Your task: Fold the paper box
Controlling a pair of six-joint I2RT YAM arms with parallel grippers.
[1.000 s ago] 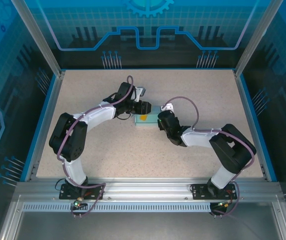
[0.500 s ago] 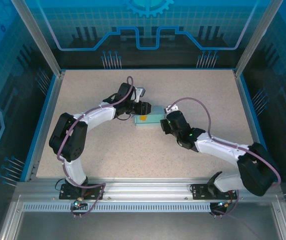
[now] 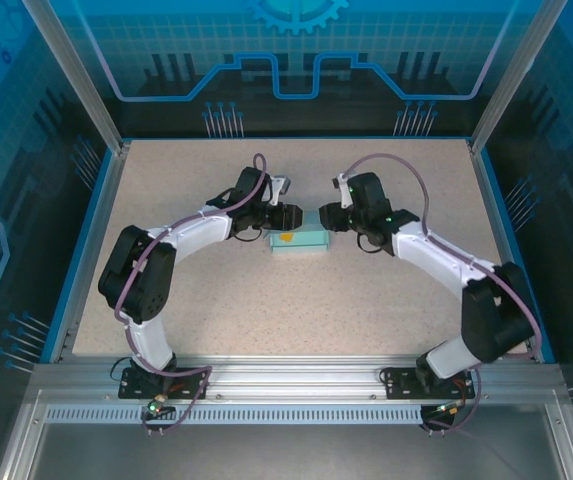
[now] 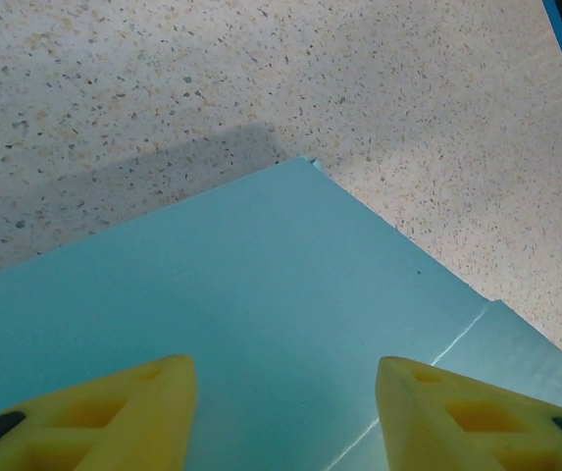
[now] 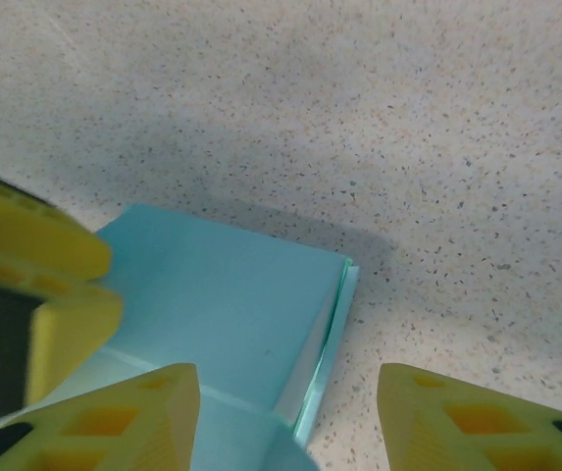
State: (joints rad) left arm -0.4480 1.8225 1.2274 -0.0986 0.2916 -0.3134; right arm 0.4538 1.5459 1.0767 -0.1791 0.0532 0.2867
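Note:
The paper box (image 3: pixel 304 243) stands with its walls raised, a light teal rectangle in the middle of the table. In the left wrist view its top face (image 4: pixel 261 294) spreads under my left gripper (image 4: pixel 285 397), which is open with its yellow fingertips (image 4: pixel 114 412) just over the card. My left gripper (image 3: pixel 286 222) hangs over the box's far left part. My right gripper (image 3: pixel 328 220) is at the box's far right end. In the right wrist view the box's layered edge (image 5: pixel 325 324) lies between the fingers of my open right gripper (image 5: pixel 288 417); nothing is held.
A tiny orange piece (image 3: pixel 284 238) sits on the box's left part. The speckled table (image 3: pixel 386 300) is bounded by a blue rail (image 3: pixel 511 250) and metal posts. The left gripper's yellow fingers (image 5: pixel 35 255) stand at the left of the right wrist view.
My right arm has risen and turned at the box's far right end, and its jaws have widened. The left arm and the box have stayed put.

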